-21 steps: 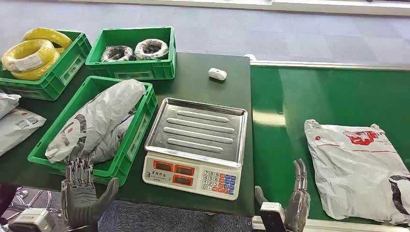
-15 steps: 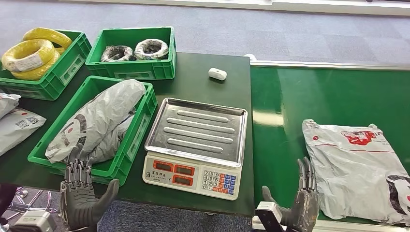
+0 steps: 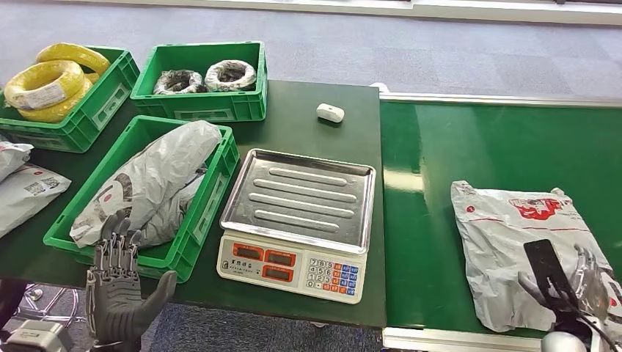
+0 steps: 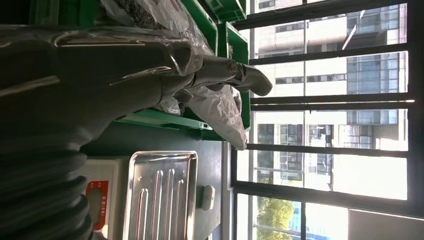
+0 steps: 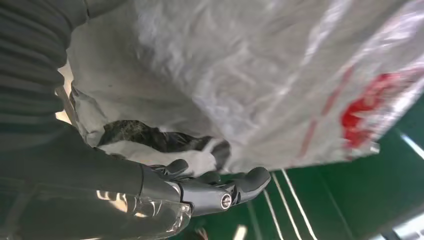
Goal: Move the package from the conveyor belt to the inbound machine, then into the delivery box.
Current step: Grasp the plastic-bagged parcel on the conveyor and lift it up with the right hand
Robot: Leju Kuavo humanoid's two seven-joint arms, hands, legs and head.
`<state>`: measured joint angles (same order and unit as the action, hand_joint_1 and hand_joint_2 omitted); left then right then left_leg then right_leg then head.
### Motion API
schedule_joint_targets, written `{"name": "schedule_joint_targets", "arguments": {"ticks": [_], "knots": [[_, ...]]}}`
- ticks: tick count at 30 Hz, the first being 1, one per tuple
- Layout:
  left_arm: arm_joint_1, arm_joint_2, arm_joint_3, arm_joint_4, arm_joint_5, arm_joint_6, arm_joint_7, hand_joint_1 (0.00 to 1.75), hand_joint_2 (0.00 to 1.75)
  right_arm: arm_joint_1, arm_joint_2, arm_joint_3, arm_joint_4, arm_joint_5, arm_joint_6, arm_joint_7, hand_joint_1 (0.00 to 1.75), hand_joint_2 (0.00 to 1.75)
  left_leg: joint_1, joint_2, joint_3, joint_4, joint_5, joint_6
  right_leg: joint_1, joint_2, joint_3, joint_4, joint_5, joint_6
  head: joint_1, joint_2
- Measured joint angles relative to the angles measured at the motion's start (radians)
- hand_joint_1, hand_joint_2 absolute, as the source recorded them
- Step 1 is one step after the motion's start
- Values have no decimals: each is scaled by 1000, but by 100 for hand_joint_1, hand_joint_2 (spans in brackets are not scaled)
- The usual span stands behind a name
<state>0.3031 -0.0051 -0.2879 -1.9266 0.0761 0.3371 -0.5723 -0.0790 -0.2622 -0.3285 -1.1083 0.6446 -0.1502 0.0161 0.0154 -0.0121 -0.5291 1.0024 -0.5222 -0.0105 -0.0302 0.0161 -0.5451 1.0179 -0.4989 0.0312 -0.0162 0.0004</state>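
The grey package [image 3: 524,257] (red printing, unreadable) lies at the conveyor belt's [image 3: 477,147] near edge. The right hand [image 3: 579,282] hovers over it, fingers spread, holding nothing. The left hand [image 3: 117,290] is spread, empty, beside the table's near edge.

My left hand [image 3: 117,282] hangs open, fingers upright and spread; my right hand [image 3: 568,282] reaches forward, fingers apart.

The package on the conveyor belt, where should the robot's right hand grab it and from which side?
Probably the near right corner of the package, coming from above at the robot's side. The bag lies flat and limp on the conveyor belt, its near edge loose and wrinkled, and the right hand hovers there, fingers apart.
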Motion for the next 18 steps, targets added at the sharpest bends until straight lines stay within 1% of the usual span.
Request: {"name": "schedule_joint_targets", "arguments": {"ticks": [3,7,8,11,12,15,18], "knots": [[-2,2,0,4,30,18,-5,0,175,-55,-68,-28,207,-46,43,-17,0,175,0,-1,-1,0,0,0,0,-1,0,0,0,0,0,0],[7,4,0,4,44,23,-5,0,175,-101,-108,-32,358,-58,48,-26,0,175,1,-1,-1,-1,0,0,1,-1,-1,0,0,0,0,0],[10,4,0,4,46,23,-5,0,175,-111,-114,-32,382,-59,48,-26,40,175,1,-1,-1,-1,0,0,1,-1,-1,0,0,0,0,0],[13,5,1,4,47,24,-5,0,175,-135,-124,-31,432,-60,47,-25,171,175,1,-1,-1,0,0,0,1,-1,0,0,-1,0,0,0],[14,5,1,3,45,24,-4,0,175,-142,-126,-30,443,-58,47,-24,175,175,1,-1,-1,0,0,0,1,-1,1,0,-1,0,0,0],[19,5,3,-1,30,22,5,0,175,-161,-127,-23,459,-47,28,-23,175,175,1,0,-1,0,0,0,1,-1,2,0,0,0,0,0],[23,3,7,-8,8,11,18,0,175,-176,-125,-9,446,-58,-21,-58,175,175,0,0,-1,0,0,0,1,-1,2,0,0,0,0,0]]}}
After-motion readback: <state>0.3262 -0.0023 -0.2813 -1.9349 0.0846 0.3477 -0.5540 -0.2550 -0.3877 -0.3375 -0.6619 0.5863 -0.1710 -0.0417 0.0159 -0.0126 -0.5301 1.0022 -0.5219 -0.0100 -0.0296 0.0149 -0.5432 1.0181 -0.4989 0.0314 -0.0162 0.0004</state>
